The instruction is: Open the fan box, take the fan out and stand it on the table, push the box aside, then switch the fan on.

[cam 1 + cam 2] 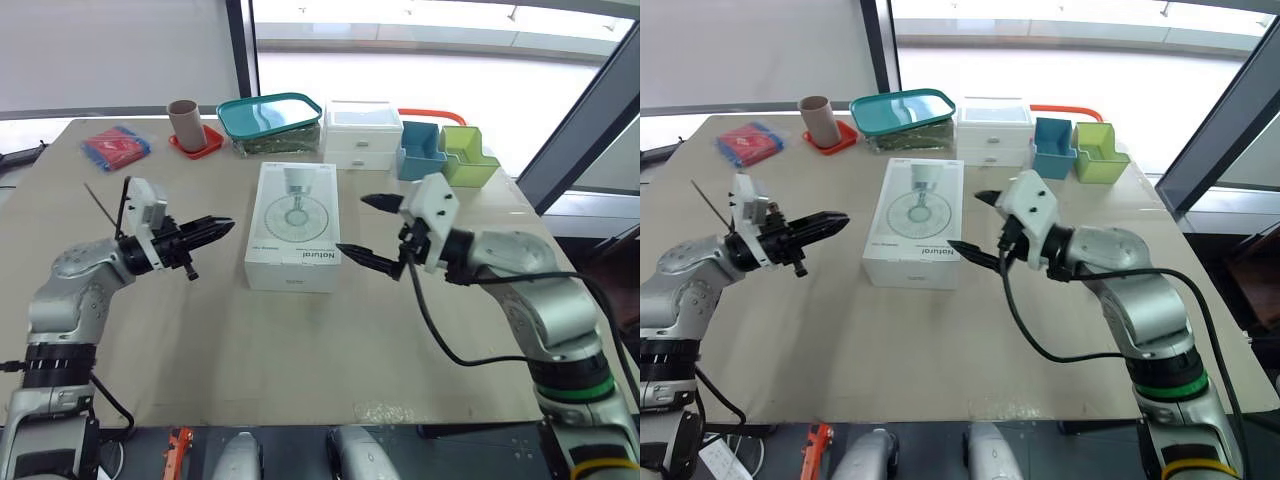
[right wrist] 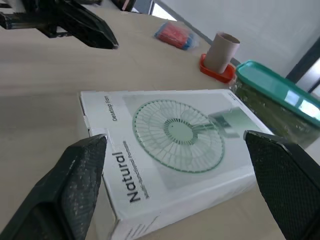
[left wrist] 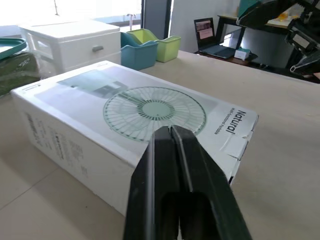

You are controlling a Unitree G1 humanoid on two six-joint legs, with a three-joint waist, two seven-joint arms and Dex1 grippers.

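Note:
A white fan box point(image 1: 294, 226) printed with a fan picture and the word "Natural" lies flat and closed in the middle of the table point(image 1: 300, 360). My left gripper point(image 1: 222, 229) hovers just left of the box, shut, its tips pointing at the box's left side point(image 3: 75, 150). My right gripper point(image 1: 366, 229) is open at the box's near right corner, one finger point(image 1: 378, 202) above the right edge and the other point(image 1: 362, 258) by the front end point(image 2: 115, 175). Neither touches the box.
Along the back edge stand a brown cup point(image 1: 186, 123) on a red coaster, a teal-lidded container point(image 1: 270, 122), white mini drawers point(image 1: 362, 133), a blue bin point(image 1: 421, 150) and a green bin point(image 1: 467, 155). A red-blue packet point(image 1: 116, 146) lies back left.

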